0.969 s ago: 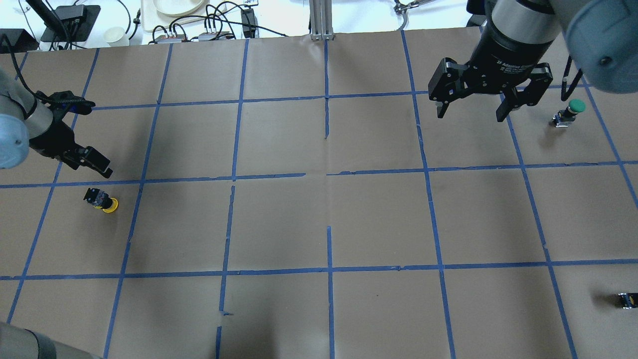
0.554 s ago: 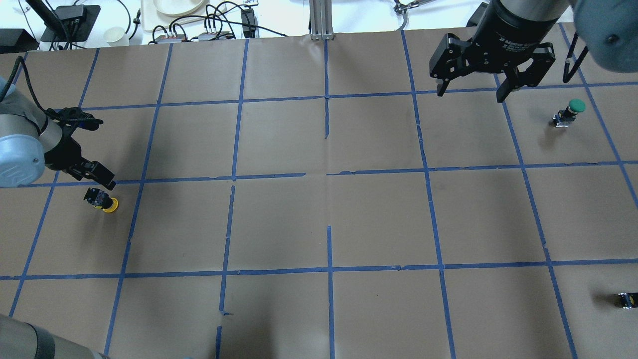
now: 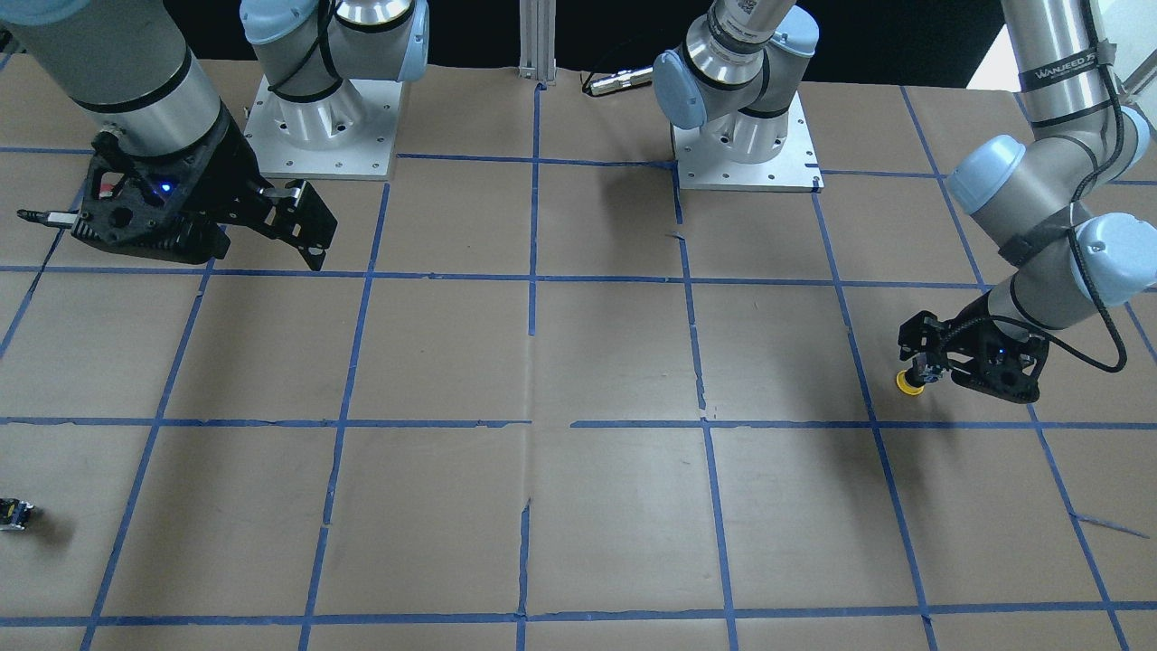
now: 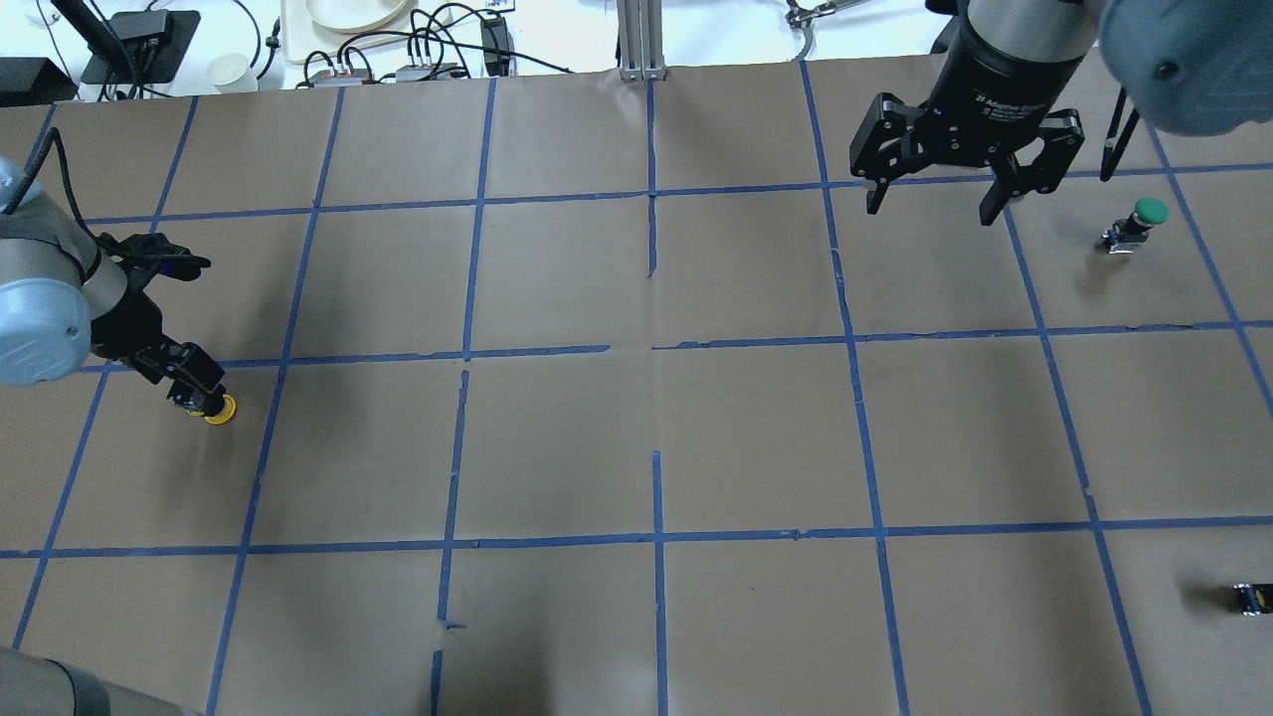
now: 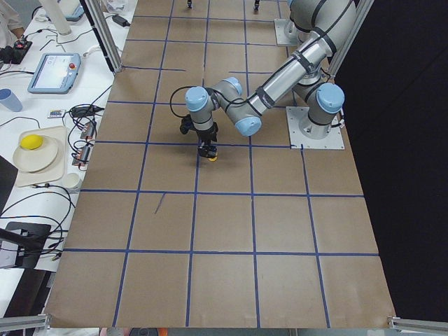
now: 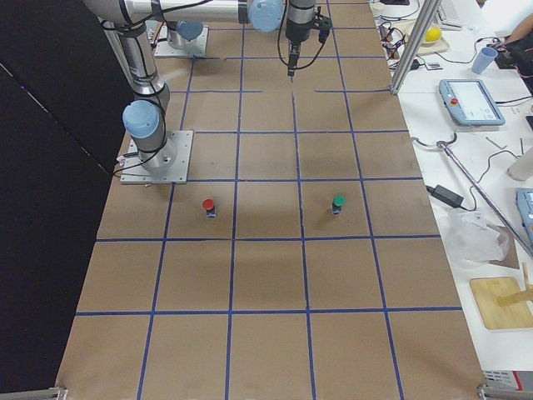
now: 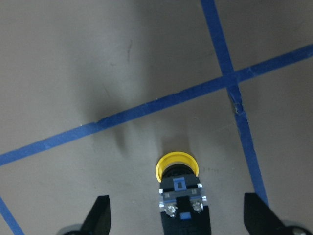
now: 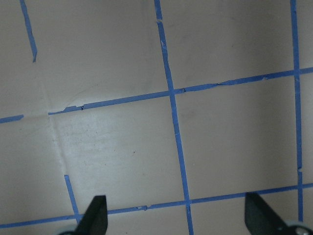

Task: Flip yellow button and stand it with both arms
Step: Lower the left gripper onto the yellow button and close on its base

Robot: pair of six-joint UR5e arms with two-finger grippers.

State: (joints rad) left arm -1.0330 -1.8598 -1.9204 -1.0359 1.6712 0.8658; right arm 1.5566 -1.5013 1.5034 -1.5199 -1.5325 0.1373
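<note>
The black two-finger left gripper (image 7: 179, 209) is down at the brown-paper worktop (image 4: 557, 447) with its fingers (image 7: 100, 216) spread wide, one to each side of the small yellow button (image 4: 218, 409) (a round mushroom cap on a dark, blocky switch body). The left wrist view shows bare paper between each finger and the body, so nothing is pinched yet. The yellow button lies on its side in the left half of the worktop, roughly midway between the robot's edge and the operators' edge. Its cap points away from the gripper's palm and toward the worktop's middle.

The straddle looks deliberate. The flat-sided body offers two parallel faces to close on, where the domed cap would likely slip, and a free cap end leaves room for a second grasp. I judge the step in hand to be the first pick, with the flip and the standing not yet begun.

The black two-finger right gripper (image 4: 930, 207) hangs high over the right half, likewise spread and empty; its wrist view shows only paper and blue tape between the fingers. Up there it is clear of the left arm's work and of the green-capped push-button (image 4: 1144, 214) and red-capped push-button (image 6: 208, 205), which stand upright toward the right end. I also judge it ready to take the button in a hand-over, so it can be turned cap-up.
</note>
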